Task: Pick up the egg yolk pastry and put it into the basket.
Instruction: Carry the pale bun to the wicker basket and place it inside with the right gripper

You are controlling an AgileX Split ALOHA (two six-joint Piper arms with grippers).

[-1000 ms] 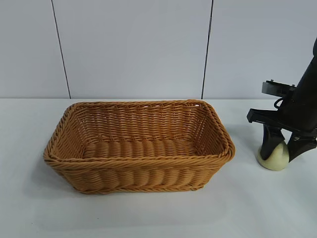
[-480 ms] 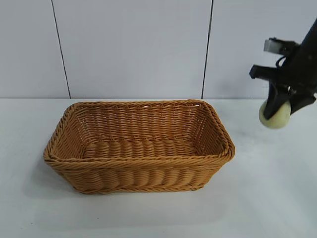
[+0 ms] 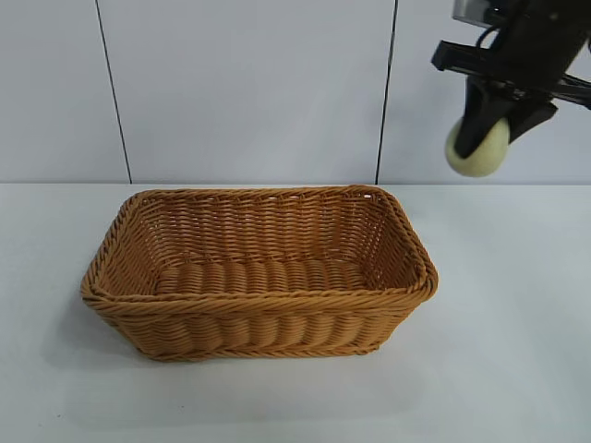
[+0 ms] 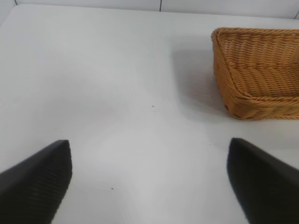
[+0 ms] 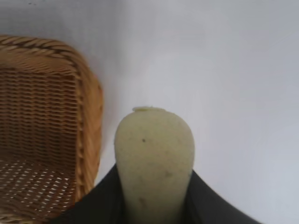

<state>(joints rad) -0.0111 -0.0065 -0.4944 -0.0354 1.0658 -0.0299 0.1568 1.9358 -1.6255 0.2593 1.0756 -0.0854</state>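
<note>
My right claw (image 3: pixel 488 129) is up in the upper right of the exterior frame, closed on the pastry (image 3: pixel 477 148), which hangs in the air against the grey wall, well clear of the worktop (image 3: pixel 499 351). The black fingers pinch the pale cream lump from both sides, so only its rounded lower part shows below them. In my right wrist view the pastry (image 5: pixel 154 158) fills the lower middle of the frame, squeezed tall between the two dark fingers (image 5: pixel 103 205), with a thin flat edge at its far end.

The basket (image 3: pixel 259 286) sits on the worktop in the middle of the exterior frame, below and to the left of the pastry (not under it; the pastry is out past the basket's right end). It is golden-brown wicker with a braided rim, and nothing lies inside it that I can see. From my right wrist the basket (image 5: pixel 86 116) takes up the left side of the frame, its corner just beside the pastry in the picture.

My left claw (image 4: pixel 149 182) is wide apart and holds nothing, its two dark fingertips at the lower corners of the left wrist frame over bare worktop, with one end of the basket (image 4: pixel 254 70) at the upper right.
</note>
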